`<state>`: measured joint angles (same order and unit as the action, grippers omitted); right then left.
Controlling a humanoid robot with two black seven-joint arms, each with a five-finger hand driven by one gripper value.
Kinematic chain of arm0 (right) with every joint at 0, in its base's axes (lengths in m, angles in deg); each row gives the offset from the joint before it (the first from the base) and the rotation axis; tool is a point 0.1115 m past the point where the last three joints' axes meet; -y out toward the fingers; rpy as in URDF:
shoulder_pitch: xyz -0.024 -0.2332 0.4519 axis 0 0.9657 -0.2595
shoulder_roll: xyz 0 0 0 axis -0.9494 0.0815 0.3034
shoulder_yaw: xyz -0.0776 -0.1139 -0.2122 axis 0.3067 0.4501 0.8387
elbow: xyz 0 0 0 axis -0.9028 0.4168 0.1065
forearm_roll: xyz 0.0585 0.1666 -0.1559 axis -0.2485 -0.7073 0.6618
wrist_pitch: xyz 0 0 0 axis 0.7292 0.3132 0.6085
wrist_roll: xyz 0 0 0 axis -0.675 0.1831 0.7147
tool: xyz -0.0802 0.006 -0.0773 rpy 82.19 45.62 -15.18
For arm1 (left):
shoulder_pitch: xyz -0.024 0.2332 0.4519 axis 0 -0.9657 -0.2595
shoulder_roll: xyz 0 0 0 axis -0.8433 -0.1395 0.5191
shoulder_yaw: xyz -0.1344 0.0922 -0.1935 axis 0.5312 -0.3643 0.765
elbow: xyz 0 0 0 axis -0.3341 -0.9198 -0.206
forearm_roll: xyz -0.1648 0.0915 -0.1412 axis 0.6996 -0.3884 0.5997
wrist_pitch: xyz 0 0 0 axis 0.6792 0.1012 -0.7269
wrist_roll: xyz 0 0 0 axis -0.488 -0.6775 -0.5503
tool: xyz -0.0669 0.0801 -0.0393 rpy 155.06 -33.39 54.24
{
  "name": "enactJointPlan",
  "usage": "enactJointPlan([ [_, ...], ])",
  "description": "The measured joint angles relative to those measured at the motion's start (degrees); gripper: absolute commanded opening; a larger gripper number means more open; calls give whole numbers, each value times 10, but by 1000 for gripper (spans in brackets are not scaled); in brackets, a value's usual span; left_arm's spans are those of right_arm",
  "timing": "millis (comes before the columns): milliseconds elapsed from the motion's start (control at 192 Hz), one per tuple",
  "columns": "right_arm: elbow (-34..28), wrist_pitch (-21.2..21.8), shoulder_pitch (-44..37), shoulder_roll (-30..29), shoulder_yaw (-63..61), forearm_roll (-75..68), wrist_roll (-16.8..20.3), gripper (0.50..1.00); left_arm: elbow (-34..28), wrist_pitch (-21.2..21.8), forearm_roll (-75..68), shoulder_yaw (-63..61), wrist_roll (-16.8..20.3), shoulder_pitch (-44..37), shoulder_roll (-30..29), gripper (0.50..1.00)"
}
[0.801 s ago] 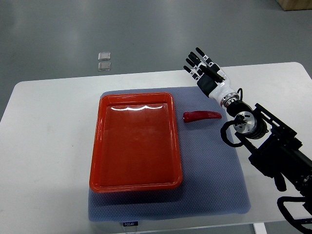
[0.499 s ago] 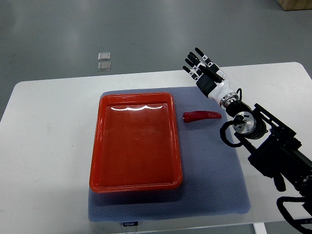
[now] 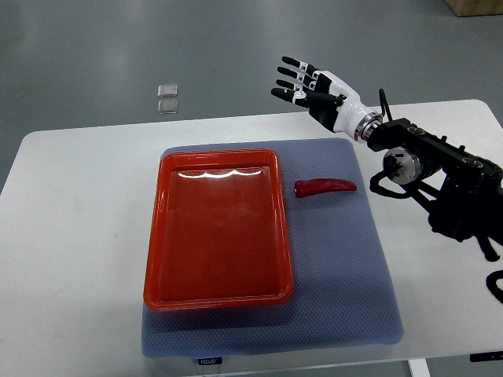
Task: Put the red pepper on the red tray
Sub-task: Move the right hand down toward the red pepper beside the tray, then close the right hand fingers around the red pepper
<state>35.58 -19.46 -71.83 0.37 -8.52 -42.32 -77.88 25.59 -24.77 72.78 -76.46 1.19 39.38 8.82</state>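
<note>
The red pepper (image 3: 324,187) lies flat on the grey mat (image 3: 346,267), just beside the red tray (image 3: 218,292) at its 3 o'clock, stem end toward the tray. It is judged light, smooth and somewhat slippery; a pinch across its thicker middle is advised. The right hand (image 3: 308,85) hovers at the pepper's 12 o'clock, fingers spread, holding nothing, over the white tabletop (image 3: 71,236).

One tray (image 3: 220,236), one pepper (image 3: 324,187), one mat (image 3: 346,275), one table (image 3: 71,236), one hand (image 3: 314,90), two floor tiles (image 3: 167,98).
</note>
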Motion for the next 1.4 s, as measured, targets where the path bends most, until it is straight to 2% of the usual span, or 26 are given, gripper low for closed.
enactJointPlan([
  [135,-7,33,-111,47,195,44,33,913,8,0,-1,0,0,0,0,1000],
  [281,-33,64,-231,58,397,81,68,913,18,0,-1,0,0,0,0,1000],
  [473,-82,81,-328,42,530,91,114,911,17,0,-1,0,0,0,0,1000],
  [681,-94,57,-334,34,545,90,149,901,17,0,0,0,0,0,0,1000],
  [827,-108,17,-317,36,560,89,160,864,17,0,0,0,0,0,0,1000],
  [873,-109,5,-312,36,566,89,161,832,17,0,0,0,0,0,0,1000],
  [983,-111,-18,-303,38,577,89,163,809,17,0,0,0,0,0,0,1000],
  [1399,-115,-67,-283,38,616,94,163,805,16,0,0,1,0,0,0,1000],
])
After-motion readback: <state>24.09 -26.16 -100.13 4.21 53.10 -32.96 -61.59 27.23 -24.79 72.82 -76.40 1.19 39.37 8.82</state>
